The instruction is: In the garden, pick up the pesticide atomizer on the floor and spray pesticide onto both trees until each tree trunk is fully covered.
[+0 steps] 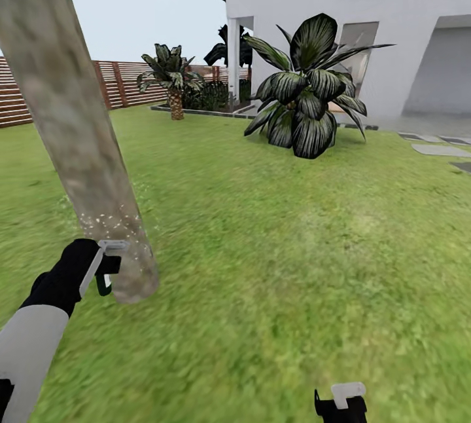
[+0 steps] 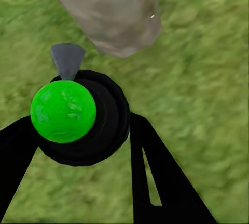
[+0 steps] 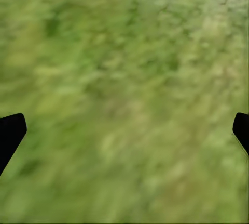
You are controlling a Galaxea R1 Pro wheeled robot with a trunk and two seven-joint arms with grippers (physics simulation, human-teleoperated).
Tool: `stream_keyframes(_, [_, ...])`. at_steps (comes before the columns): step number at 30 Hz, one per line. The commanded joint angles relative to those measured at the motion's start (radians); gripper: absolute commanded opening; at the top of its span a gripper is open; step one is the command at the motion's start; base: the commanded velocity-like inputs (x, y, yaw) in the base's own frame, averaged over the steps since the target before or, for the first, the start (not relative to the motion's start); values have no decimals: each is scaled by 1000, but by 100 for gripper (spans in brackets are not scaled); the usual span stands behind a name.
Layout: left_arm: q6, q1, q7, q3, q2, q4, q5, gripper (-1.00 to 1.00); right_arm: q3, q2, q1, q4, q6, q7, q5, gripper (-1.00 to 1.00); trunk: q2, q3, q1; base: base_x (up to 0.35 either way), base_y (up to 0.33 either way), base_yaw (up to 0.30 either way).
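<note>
1. Left gripper (image 2: 85,146) clamps the pesticide atomizer (image 2: 63,110), seen end-on as a bright green round with a grey nozzle; no lettering reads.
2. Right gripper (image 3: 124,130) hangs spread over lawn (image 3: 129,52).
3. Just beyond the atomizer, the mottled tree trunk (image 1: 78,148) carries white specks near its base.

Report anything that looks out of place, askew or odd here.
Nothing looks broken. White specks dot the base of the tree trunk where the left end effector holds the pesticide atomizer near it. The trunk slants across the head view, perhaps only camera tilt. The right end effector hangs open over the lawn.
</note>
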Motion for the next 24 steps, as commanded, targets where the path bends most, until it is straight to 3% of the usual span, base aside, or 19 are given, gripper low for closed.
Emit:
stream_keyframes(1, [3, 32, 2, 1, 15, 0, 5, -100, 2, 0, -1, 1, 0, -9, 10, 100, 0, -1, 0, 282, -156, 0])
stream_keyframes(4, [-17, 81, 3, 1, 14, 1, 8, -100, 3, 0, -1, 1, 0, -9, 10, 100, 0, -1, 0, 279, -165, 0])
stream_keyframes(8, [-65, 109, 4, 1, -29, 31, 9, -100, 3, 0, -1, 1, 0, -9, 10, 100, 0, -1, 0, 251, -180, 0])
stream_keyframes(12, [-213, 118, 19, 2, -27, 152, 7, -100, 3, 0, -1, 1, 0, -9, 10, 100, 0, -1, 0, 233, -195, 2])
stream_keyframes(16, [-228, 119, 91, 9, -24, 169, 12, -100, 3, 0, -1, 1, 0, -9, 10, 100, 0, -1, 0, 70, -64, 172])
stream_keyframes(21, [-233, 119, 103, 74, -32, 172, 19, -100, 3, 0, -1, 1, 0, -9, 10, 100, 0, -1, 0, 3, -3, 272])
stream_keyframes(24, [-234, 119, 104, 84, -38, 171, 24, -100, 3, 0, -1, 1, 0, -9, 10, 100, 0, -1, 0, 0, 0, 276])
